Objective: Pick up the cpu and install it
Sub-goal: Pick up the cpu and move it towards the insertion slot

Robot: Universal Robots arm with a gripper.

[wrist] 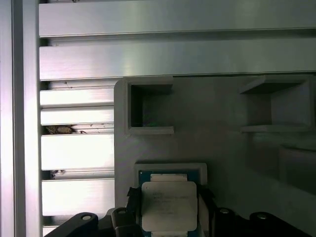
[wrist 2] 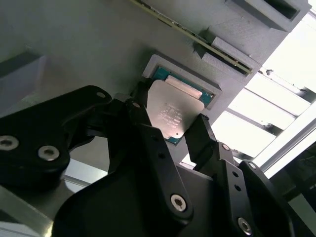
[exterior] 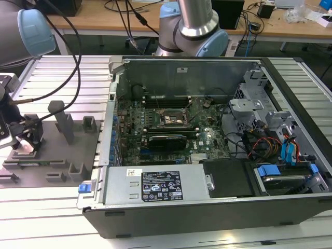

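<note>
The jaws are closing on the cpu from two opposite sides, one dark pad lying against each edge, and they look clenched on it, though how firmly they are pressing is hard to judge. The cpu is lying flat between them, directly below, silvery top facing up. It is close to square, so no long axis is setting the grip. It is sitting in its pale-rimmed pocket on the grey plate, not yet lifted clear as far as both wrist views show. All this is happening at the exterior view's left, on the bench. The socket is lying well apart, to the exterior view's right, inside the open case.

In the first wrist view the picture edge is cutting off part of the cpu. In the exterior view the jaws are covering most of it. Whether the socket's frame is standing open is hard to make out.
</note>
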